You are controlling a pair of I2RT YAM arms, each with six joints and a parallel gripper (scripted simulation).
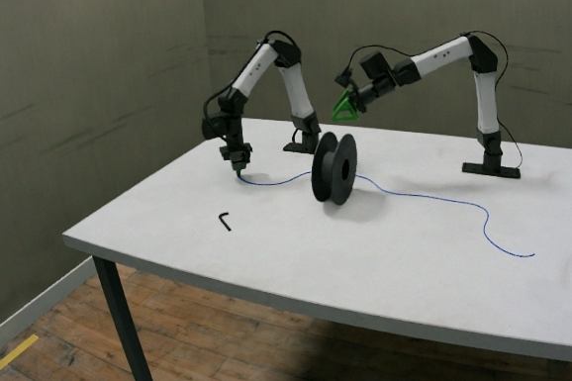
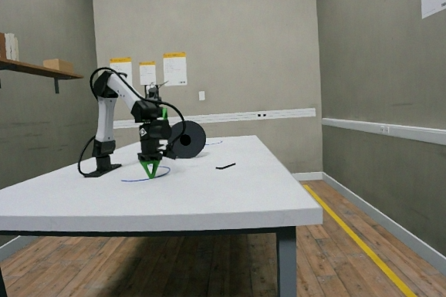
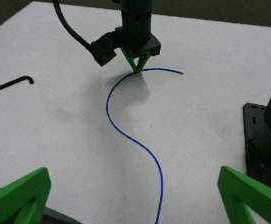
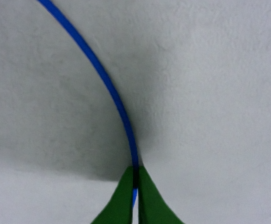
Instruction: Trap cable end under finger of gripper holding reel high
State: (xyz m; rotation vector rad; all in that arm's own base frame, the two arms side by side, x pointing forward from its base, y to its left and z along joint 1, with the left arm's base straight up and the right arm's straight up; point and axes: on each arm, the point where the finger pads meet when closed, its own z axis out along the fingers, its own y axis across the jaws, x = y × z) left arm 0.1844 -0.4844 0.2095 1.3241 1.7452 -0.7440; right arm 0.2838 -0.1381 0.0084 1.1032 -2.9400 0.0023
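Here, one pair of jaws (image 1: 238, 173) (image 2: 151, 177) pinches one cable (image 1: 269, 184) (image 2: 133, 181) (image 3: 107, 107) (image 4: 106, 77).

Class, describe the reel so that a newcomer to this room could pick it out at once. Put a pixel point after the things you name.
Find the white table (image 1: 277, 258) (image 2: 239, 197) that carries two robot arms. The reel (image 1: 344, 184) (image 2: 194, 136) stands upright on it, with blue cable (image 1: 421, 195) running out on both sides. It is black, with two round discs joined by a core, far bulkier than the thin bent black rod (image 1: 225, 222) (image 2: 225, 167) nearby.
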